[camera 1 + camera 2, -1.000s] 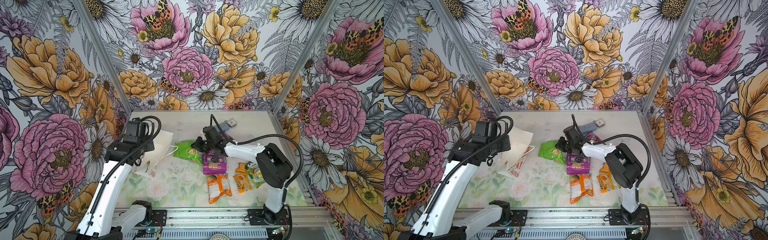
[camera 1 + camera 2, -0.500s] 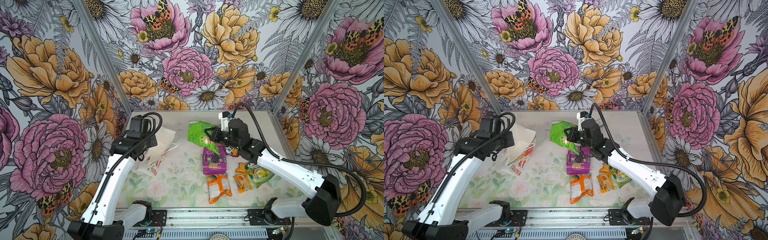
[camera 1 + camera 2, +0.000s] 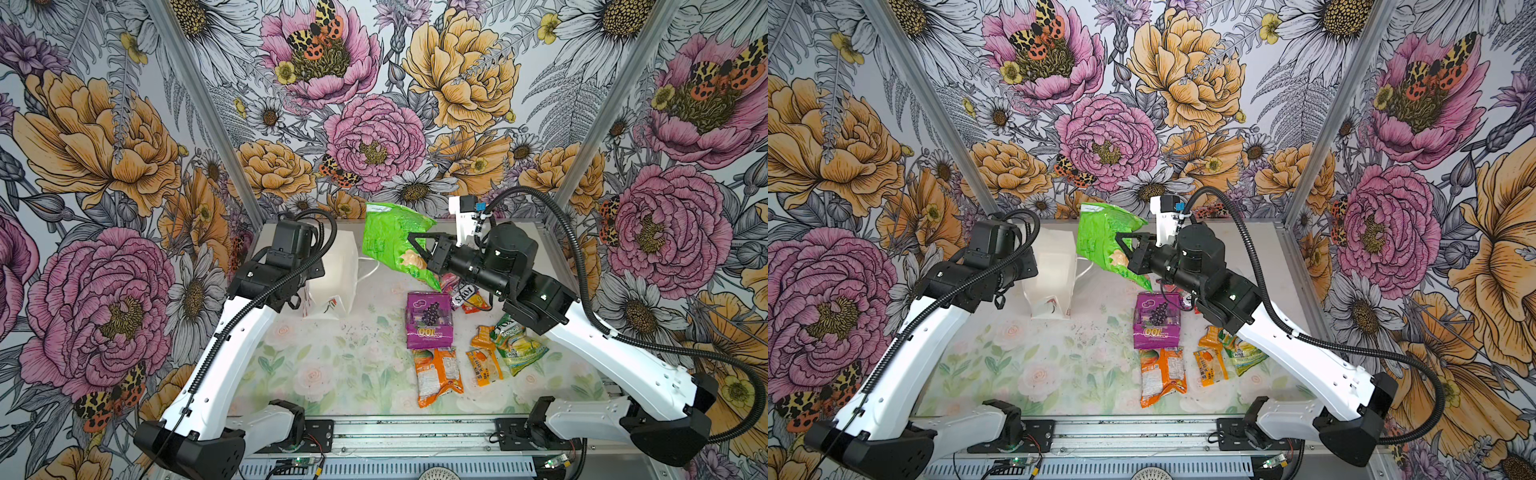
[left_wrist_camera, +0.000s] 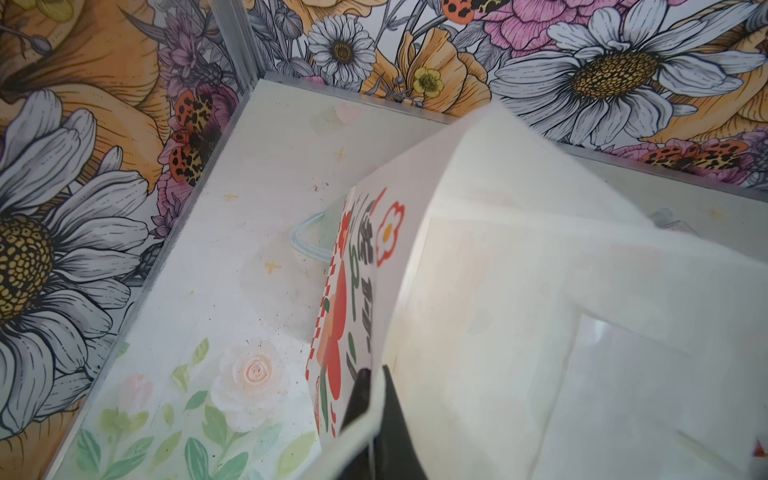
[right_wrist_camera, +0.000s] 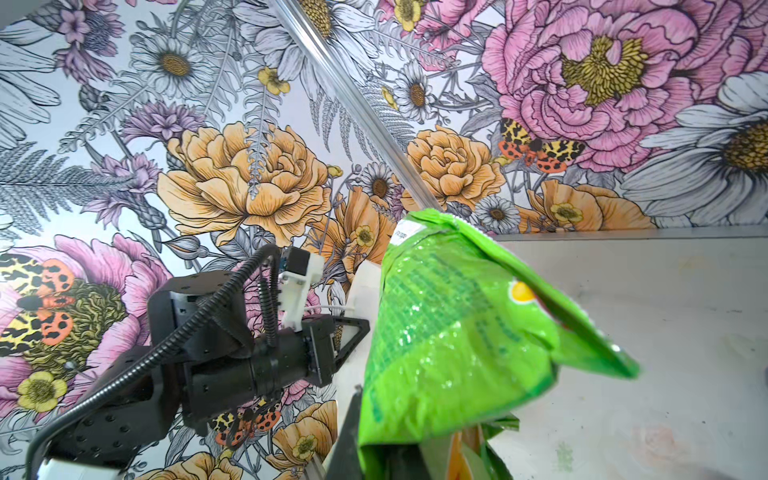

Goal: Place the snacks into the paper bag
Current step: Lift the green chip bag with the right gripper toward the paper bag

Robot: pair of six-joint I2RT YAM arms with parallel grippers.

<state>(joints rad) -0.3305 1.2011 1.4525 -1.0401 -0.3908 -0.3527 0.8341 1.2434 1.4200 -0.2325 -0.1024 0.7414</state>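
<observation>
- Paper bag [image 3: 340, 266]: white, rose-printed, is standing upright with its mouth open.
- Green packet [image 3: 388, 243] is hanging raised and tilted, just beside the bag's mouth.
- Purple grape pouch [image 3: 429, 319] and orange packet [image 3: 438, 370] are lying flat, well apart from the bag.

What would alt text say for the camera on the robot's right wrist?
A crinkly green snack packet, pinched at one end by the right gripper, fills the foreground above a pale table. Behind it the black left arm holds a mostly hidden white paper bag, against floral wallpaper.
</observation>
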